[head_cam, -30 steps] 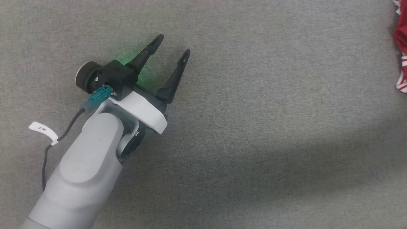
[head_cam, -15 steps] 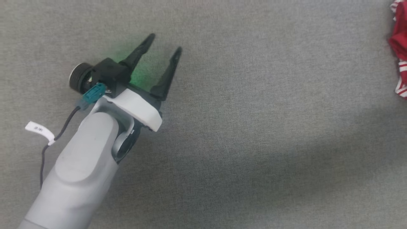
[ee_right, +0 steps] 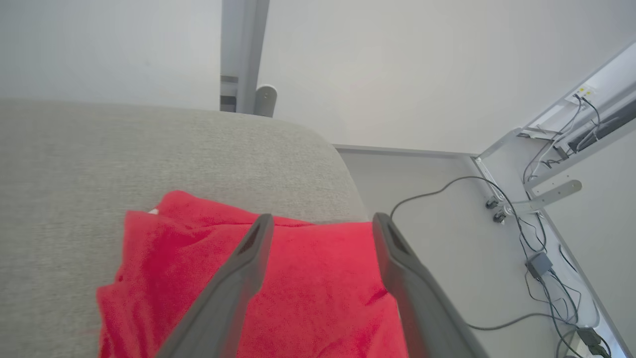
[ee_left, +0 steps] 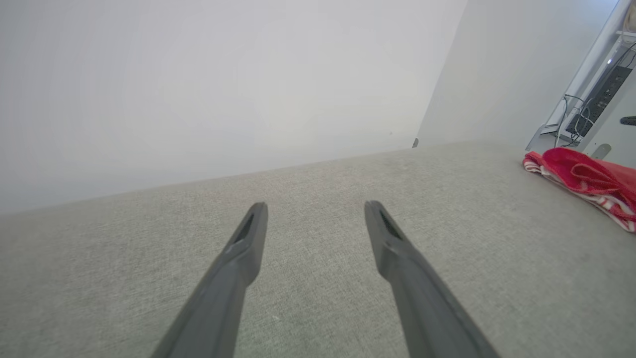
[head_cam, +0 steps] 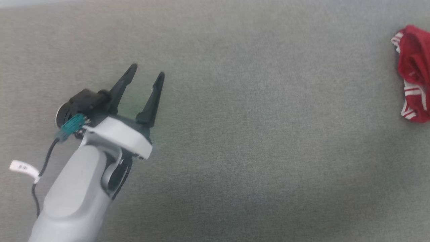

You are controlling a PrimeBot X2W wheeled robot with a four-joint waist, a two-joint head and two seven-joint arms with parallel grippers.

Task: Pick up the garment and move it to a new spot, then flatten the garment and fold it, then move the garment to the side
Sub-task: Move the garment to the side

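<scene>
Since earlier frame our head camera shifted; more of garment (head_cam: 414,72) visible. We see it bunched at right edge of grey surface (head_cam: 255,134), long axis near-to-far. Above it right gripper (ee_right: 320,219) fingers spread; left gripper (head_cam: 147,70) spread, empty, well apart.

Grey woven-fabric worktop (head_cam: 255,141), rounded corner, plain white wall (ee_left: 198,89) behind, grey upright post (ee_right: 243,49) at its far edge, black cables (ee_right: 447,182) trailing over pale floor (ee_right: 477,258), probably a power strip (ee_left: 598,102) on the angled rail (ee_left: 590,64)
</scene>
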